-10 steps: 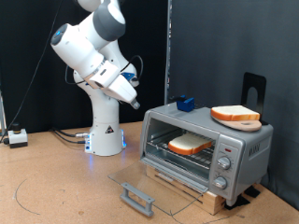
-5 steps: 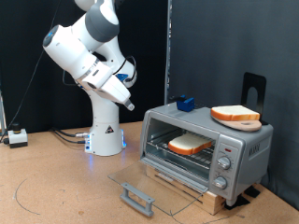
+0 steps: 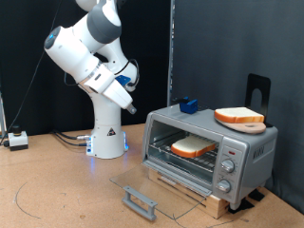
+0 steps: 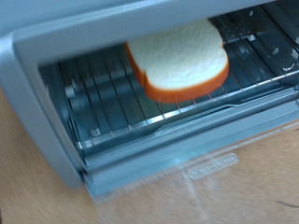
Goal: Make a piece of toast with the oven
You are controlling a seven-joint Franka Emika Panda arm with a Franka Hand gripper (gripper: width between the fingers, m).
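I see the pale, brown-crusted piece of toast (image 4: 179,58) already on the wire rack inside the boxy silver-grey oven (image 3: 211,152), glass door (image 3: 152,187) open, below my raised gripper (image 3: 130,107); its fingers' spacing I cannot tell.

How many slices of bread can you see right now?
2. One piece of toast lies on the wire rack inside the open oven; another slice sits on top of the oven, toward the exterior view's right. None seem hidden.

Pincer (image 3: 130,106) fingers too small to judge
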